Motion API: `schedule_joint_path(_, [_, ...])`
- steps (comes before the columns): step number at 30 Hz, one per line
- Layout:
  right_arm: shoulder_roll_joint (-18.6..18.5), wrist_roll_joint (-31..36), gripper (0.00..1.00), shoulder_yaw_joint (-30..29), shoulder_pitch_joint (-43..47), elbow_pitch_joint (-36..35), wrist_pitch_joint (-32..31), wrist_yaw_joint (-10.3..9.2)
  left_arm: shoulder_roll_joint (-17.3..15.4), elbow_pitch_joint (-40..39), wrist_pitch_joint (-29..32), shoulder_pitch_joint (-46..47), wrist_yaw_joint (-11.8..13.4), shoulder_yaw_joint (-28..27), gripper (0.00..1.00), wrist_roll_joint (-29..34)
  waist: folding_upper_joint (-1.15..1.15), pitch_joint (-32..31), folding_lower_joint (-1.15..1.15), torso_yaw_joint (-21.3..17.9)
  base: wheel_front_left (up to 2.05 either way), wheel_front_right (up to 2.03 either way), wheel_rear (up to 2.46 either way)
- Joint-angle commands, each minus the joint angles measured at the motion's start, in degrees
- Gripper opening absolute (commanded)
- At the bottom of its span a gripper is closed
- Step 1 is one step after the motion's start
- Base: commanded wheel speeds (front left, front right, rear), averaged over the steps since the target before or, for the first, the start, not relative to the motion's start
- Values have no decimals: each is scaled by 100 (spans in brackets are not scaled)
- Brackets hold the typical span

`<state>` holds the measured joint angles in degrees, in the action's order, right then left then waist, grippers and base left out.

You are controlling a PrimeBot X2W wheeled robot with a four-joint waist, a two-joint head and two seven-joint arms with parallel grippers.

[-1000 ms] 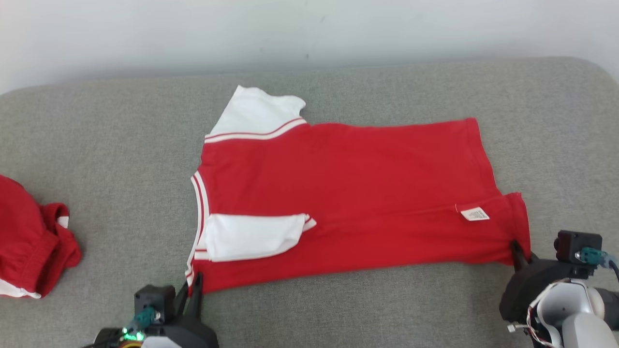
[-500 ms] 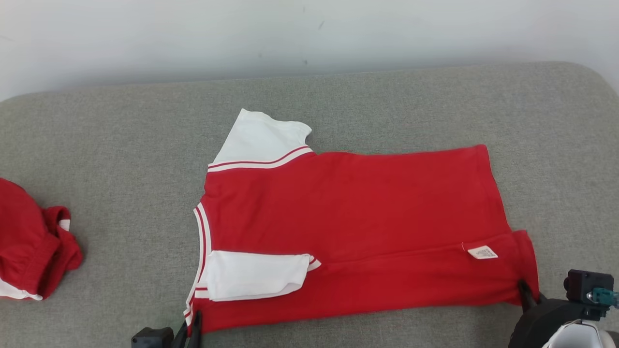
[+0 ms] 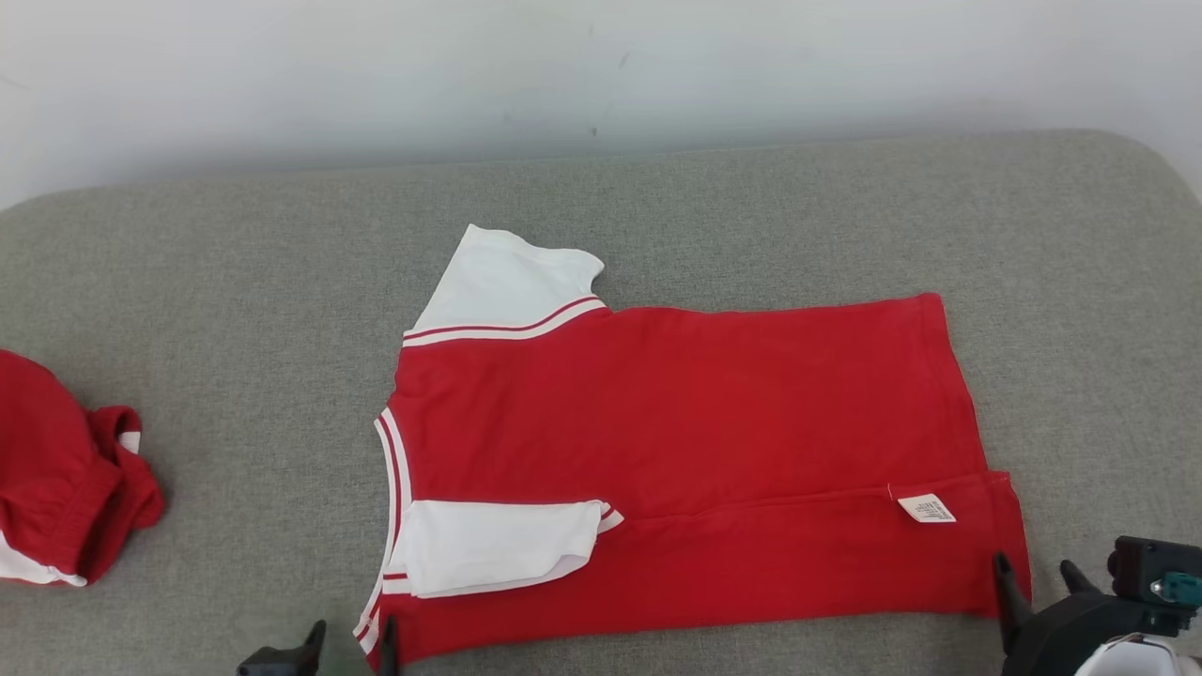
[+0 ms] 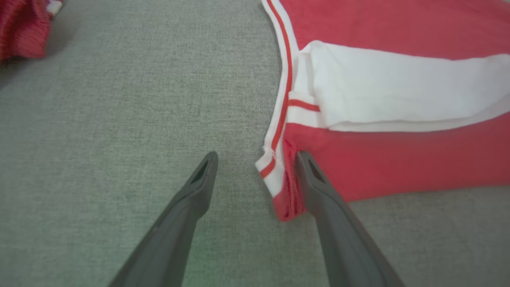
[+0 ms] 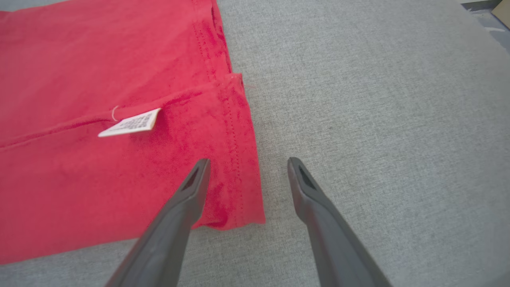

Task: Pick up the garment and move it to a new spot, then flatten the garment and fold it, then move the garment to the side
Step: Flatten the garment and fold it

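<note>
The garment (image 3: 676, 441) is a red shirt with white sleeves, lying spread on the grey cushion (image 3: 235, 282). Its near long edge is folded up over the body, with one white sleeve (image 3: 488, 545) and a white label (image 3: 926, 508) on top. My left gripper (image 3: 352, 643) stands open at the collar corner. In the left wrist view the striped collar end of the garment (image 4: 398, 167) lies loose between the spread fingers of the left gripper (image 4: 257, 159). My right gripper (image 3: 1033, 573) is open at the hem corner. The right wrist view has the right gripper (image 5: 248, 163) straddling the garment's (image 5: 79, 71) hem edge.
A second red garment (image 3: 66, 469) lies crumpled at the cushion's left edge, also seen in the left wrist view as the red heap (image 4: 20, 28). A pale wall (image 3: 601, 75) runs behind the cushion. Bare cushion lies to the right of the hem (image 5: 378, 119).
Both grippers have opened and let go of the garment's near corners, which now lie flat. The whole head picture has shifted down, so the camera moved.
</note>
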<state>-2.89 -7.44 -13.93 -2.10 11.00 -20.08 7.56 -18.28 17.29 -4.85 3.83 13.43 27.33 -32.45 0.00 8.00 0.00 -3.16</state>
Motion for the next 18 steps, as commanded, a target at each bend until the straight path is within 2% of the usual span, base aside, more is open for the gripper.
schedule_joint_path(1, [-1, 57, 100, -60, 55, -65, 0, -15, -64, -9, -11, 10, 24, -46, 100, -56, 0, -5, 0, -4, 0, 0, 0])
schedule_joint_path(9, [1, 151, 100, -364, -304, -527, -285, -14, -358, -357, 98, 319, 166, -285, 100, -58, 0, 82, 0, -65, 0, 0, 0])
schedule_joint_path(13, [-134, 106, 100, -359, -752, -657, -632, -14, -569, -558, 391, 781, 75, -359, 100, -49, 0, 267, 0, -111, 0, 0, 0])
schedule_joint_path(18, [-290, 27, 100, -120, -1580, -497, -1162, -14, -640, -473, 826, 1625, -85, -492, 100, -205, 0, 668, 0, -241, 0, 0, 0])
